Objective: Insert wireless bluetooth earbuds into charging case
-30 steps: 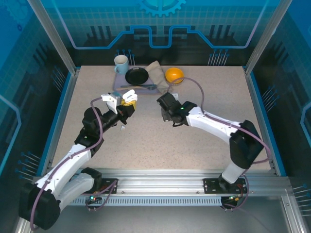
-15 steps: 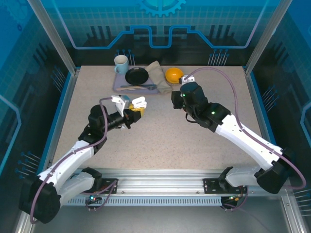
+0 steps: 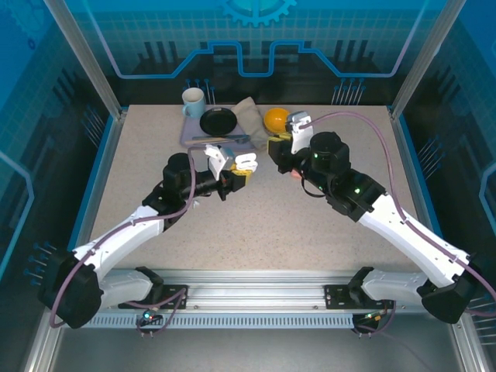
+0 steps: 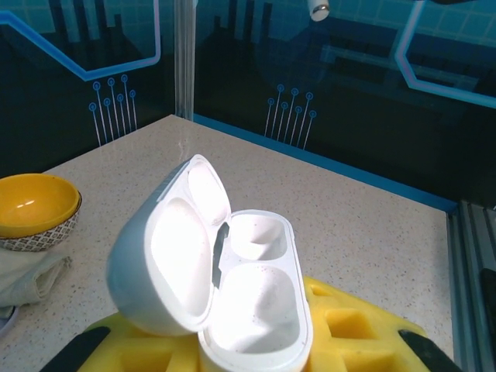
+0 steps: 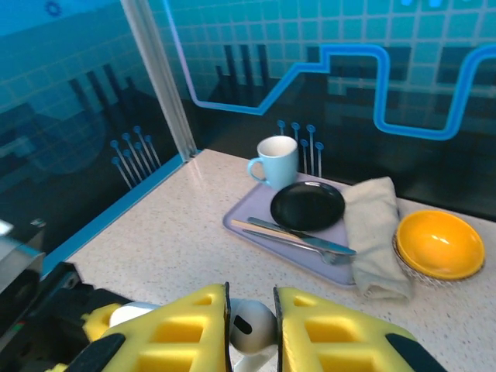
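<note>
My left gripper [image 3: 237, 177] is shut on a white charging case [image 3: 246, 163], held above the table with its lid flipped open. In the left wrist view the case [image 4: 256, 310] sits between the yellow fingers [image 4: 349, 333], and both wells look empty. My right gripper [image 3: 276, 147] hovers a short way to the right of the case, apart from it. In the right wrist view it [image 5: 252, 332] is shut on a white earbud [image 5: 249, 319], pinched between the yellow pads [image 5: 182, 337]. No pink earbuds are in view.
At the back of the table stands a lavender tray [image 3: 188, 136] with a pale blue mug [image 3: 193, 101], a black plate [image 3: 218, 122] and cutlery [image 5: 298, 236]. A beige cloth [image 3: 250, 118] and a yellow bowl [image 3: 277, 119] lie beside it, close behind the right gripper.
My left gripper has carried the open case to the right, toward the middle. The right arm has swung up and back, and its gripper now sits near the yellow bowl, facing the case.
</note>
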Motion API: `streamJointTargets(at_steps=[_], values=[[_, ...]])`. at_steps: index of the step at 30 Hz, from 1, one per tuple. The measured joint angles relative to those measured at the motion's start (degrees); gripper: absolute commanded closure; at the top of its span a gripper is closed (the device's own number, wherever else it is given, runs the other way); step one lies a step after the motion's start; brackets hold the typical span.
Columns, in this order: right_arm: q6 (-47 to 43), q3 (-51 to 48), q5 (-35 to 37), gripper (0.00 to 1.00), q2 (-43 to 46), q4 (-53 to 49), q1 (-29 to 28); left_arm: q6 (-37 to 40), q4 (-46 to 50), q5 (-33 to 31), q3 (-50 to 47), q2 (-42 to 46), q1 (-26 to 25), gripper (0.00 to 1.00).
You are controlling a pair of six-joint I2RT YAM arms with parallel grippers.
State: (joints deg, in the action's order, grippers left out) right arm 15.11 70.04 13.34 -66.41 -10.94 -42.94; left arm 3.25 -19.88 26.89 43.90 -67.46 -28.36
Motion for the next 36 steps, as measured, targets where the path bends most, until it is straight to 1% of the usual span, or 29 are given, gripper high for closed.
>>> streamJointTargets(at_steps=[5,10,16,36], values=[[-2.6,-0.4,-3.1,0.8,0.2,1.2,-1.0,0.2,-0.2,0.0,1.7,-0.4,-0.1,1.0],[-3.9,-0.4,-4.4,0.8,0.2,1.7,-1.8,0.2,-1.2,0.6,3.1,-0.5,-0.3,1.0],[-4.8,-0.4,-4.8,0.81,0.1,2.0,-2.4,0.2,-1.4,1.5,4.2,-0.6,-0.9,1.0],[-5.1,-0.4,-4.8,0.81,-1.3,2.0,-2.5,0.2,-1.4,1.5,4.6,-0.6,-1.2,1.0]])
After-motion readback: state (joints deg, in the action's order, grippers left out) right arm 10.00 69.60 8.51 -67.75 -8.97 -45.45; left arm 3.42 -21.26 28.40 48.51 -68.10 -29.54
